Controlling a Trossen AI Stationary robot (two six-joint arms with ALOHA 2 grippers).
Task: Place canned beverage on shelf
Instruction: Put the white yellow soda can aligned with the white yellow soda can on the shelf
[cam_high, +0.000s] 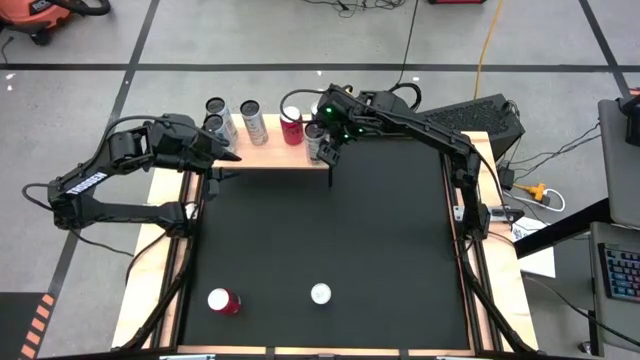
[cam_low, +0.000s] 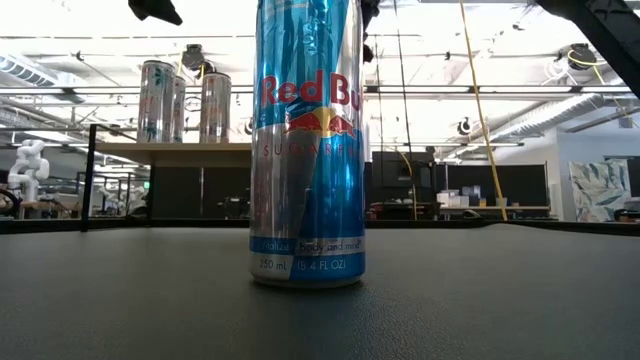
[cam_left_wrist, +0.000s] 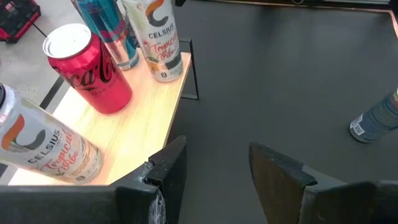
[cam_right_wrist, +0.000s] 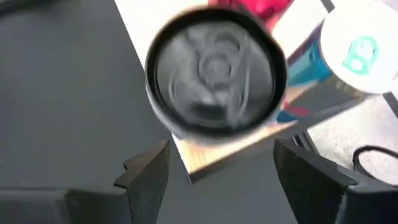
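High view: right end effector (cam_high: 322, 140) hangs over the shelf's (cam_high: 270, 157) right end, fingers apart above a dark-topped can (cam_right_wrist: 216, 71) standing there; rigid, smooth, slippery, best gripped mid-body.

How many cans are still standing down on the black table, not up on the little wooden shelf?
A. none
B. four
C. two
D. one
C: the high view shows a red can and a white-topped can on the black mat near the front edge, apart from the shelf.
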